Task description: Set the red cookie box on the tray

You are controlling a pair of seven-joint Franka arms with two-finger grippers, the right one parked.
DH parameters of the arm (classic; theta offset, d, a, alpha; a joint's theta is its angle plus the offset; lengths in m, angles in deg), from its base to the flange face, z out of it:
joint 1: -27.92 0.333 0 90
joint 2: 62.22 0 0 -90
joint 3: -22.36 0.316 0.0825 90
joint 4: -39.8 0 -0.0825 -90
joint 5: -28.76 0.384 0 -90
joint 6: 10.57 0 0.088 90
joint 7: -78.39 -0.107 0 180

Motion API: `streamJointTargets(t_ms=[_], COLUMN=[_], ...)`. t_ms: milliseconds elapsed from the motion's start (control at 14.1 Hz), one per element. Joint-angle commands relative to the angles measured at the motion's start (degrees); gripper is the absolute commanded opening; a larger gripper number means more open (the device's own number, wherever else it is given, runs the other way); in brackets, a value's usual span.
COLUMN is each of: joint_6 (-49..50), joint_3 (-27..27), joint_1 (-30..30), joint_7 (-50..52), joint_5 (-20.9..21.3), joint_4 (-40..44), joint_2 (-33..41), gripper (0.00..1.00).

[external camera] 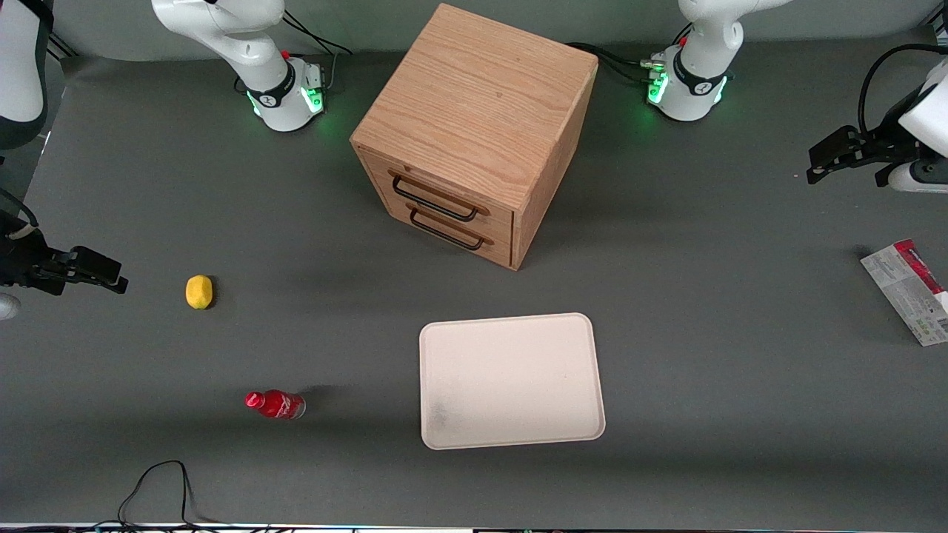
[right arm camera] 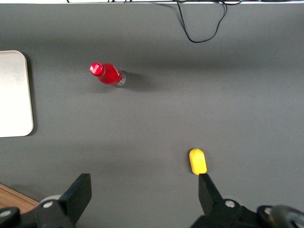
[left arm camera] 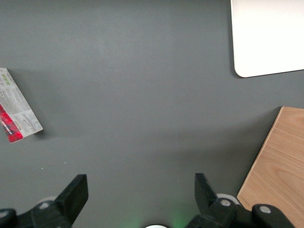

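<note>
While the left arm's gripper (external camera: 815, 164) hangs at the right edge of the front view, above bare table with its fingers (left arm camera: 75, 190) spread wide and nothing between them, the table's contents run as follows, nearest the front camera first. Item one: a black cable (external camera: 159, 488) looped at the lower left of the frame. Item two: the tray (external camera: 511, 381), cream-white, rounded corners, low rim, nothing on it, lying in the lower centre. Item three: a small red bottle (external camera: 275, 404), level with the tray, toward the parked arm's end of the table. Item four: the red cookie box (external camera: 909, 291), flat on the grey table at the frame's right edge, printed grey-white face up with a red strip along one side, well apart from the tray and nearer the camera than the gripper. Item five: a yellow lemon (external camera: 198, 292), left of frame. Item six: a wooden two-drawer cabinet (external camera: 474, 133), upper centre, both drawers closed, black handles facing the tray.
</note>
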Motion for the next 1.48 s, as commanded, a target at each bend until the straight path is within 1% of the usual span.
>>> streamJointTargets(t_ms=[0, 71, 212, 283, 424, 566, 636, 707, 848, 919, 1061, 1202, 1343, 1414], joint_6=[0.28, 0.02, -0.51, -0.25, -2.08, -4.89, -6.39, -8.14, -12.61, -15.77, -21.67, -26.51, -30.38, -32.75], joint_3=[-0.17, -0.08, 0.01, 0.01, 0.53, 5.61, 6.94, 7.91, 13.6, 15.02, 15.74, 17.23, 17.32, 17.32], joint_1=[0.64, 0.81, 3.09, 4.84, 9.06, 8.82, 9.16, 9.95, 9.17, 9.25, 10.39, 11.44, 13.98, 14.17], joint_7=[0.46, 0.46, 0.38, -0.41, -1.9, -3.04, -3.75, -4.02, -4.28, -6.37, -9.11, -9.29, -9.38, -9.55], joint_5=[-0.43, 0.35, 3.86, 5.27, 6.77, 9.23, 10.37, 10.64, 10.47, 10.38, 10.12, 10.03, 9.94, 9.94], joint_4=[-0.78, -0.78, -0.78, -0.69, 0.26, 2.63, 3.69, 4.31, 5.45, 5.55, 5.72, 5.81, 5.81, 5.81], joint_2=[0.5, 0.06, -2.31, -4.15, -7.22, -10.91, -12.67, -14.26, -19.35, -21.63, -26.2, -29.64, -33.15, -34.82], gripper=[1.0, 1.0, 1.0, 1.0, 1.0, 1.0, 1.0, 1.0, 1.0, 1.0, 1.0, 1.0, 0.99, 0.99])
